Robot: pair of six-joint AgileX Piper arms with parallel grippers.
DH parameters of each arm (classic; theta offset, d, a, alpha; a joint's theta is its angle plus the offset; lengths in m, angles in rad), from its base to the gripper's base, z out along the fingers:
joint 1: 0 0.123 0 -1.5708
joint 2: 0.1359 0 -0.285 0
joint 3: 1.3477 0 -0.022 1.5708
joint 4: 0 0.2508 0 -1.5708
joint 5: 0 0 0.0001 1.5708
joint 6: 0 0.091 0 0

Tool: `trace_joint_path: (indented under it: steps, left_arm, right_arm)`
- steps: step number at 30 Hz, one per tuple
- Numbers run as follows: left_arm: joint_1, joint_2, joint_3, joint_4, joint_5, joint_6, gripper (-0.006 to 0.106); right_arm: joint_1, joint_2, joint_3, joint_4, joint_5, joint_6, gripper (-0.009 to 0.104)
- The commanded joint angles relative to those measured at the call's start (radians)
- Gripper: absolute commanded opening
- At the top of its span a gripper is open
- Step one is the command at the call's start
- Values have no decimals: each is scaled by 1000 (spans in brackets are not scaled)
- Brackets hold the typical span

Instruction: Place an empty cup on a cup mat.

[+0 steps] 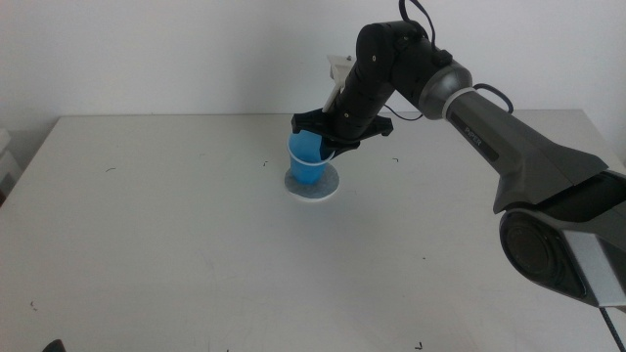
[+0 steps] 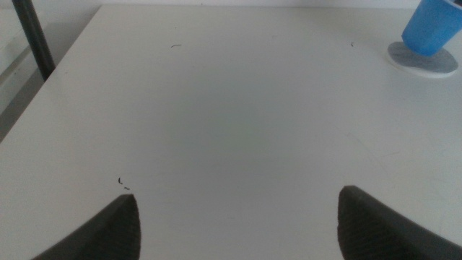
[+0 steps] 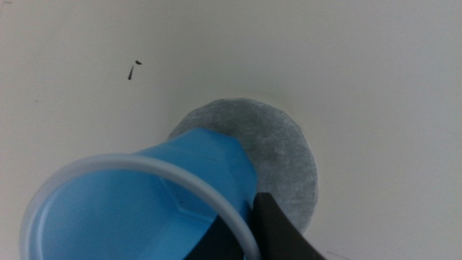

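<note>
**Cup tilted over the mat in the right end effector**

The right end effector (image 1: 328,137) grips the cup (image 1: 310,161) at its rim, one dark jaw inside the mouth and one outside. The cup leans, its base on or just above the mat (image 1: 313,186); contact cannot be told. The mat lies flat on the white tabletop (image 1: 176,244), toward the far middle. The left end effector (image 2: 238,217) hovers low over bare tabletop, well apart from the cup, its jaws spread and holding nothing.

bare table (image 1: 176,235) all around, cup (image 1: 309,164) and right arm (image 1: 509,147) at centre-right
</note>
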Motion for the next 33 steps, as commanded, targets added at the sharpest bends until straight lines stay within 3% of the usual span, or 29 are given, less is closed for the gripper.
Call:
trace_joint_path:
  steps: [1, 14, 27, 33]
  left_arm:
    - [1, -12, -6, 0, -67, -11, 105]
    - [1, -12, -6, 0, -67, -11, 105]
    - [1, -12, -6, 0, -67, -11, 105]
    - [1, -12, -6, 0, -67, -11, 105]
  right_arm:
    - [0, -61, -32, -10, -30, -12, 1]
    - [0, -47, -31, -52, -17, -17, 6]
    - [0, -64, -31, -53, -15, -17, 58]
    - [-2, -106, -32, -57, -28, -17, 68]
